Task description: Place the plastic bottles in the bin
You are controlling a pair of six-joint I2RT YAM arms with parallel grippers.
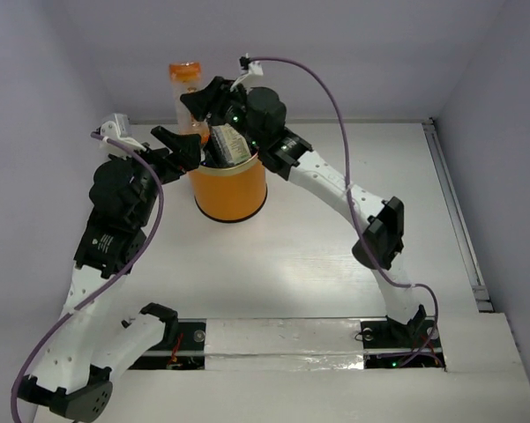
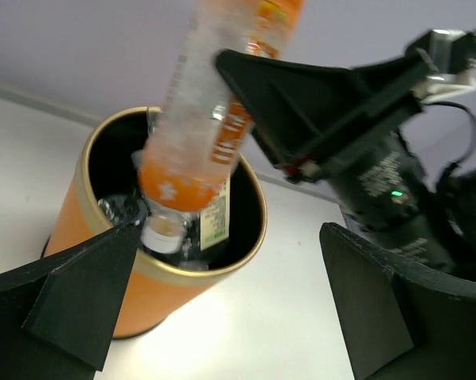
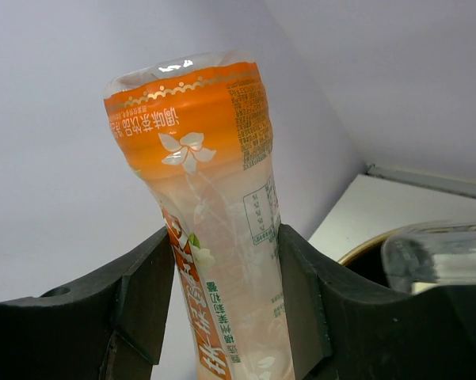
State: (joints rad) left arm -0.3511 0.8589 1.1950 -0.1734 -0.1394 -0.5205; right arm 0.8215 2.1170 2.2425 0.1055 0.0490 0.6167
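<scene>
My right pincer (image 3: pixel 222 305) is clamped on the orange bottle (image 3: pixel 194 174), which hangs cap-down with its neck inside the bin (image 1: pixel 231 189). My left pincer (image 1: pixel 176 145) stands wide apart at the bin's ten o'clock.

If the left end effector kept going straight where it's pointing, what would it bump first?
Most likely the near wall of the orange cylindrical bin, which sits ahead of the open left end effector. The orange plastic bottle tipped into it lies farther back, but depth is unclear.
</scene>
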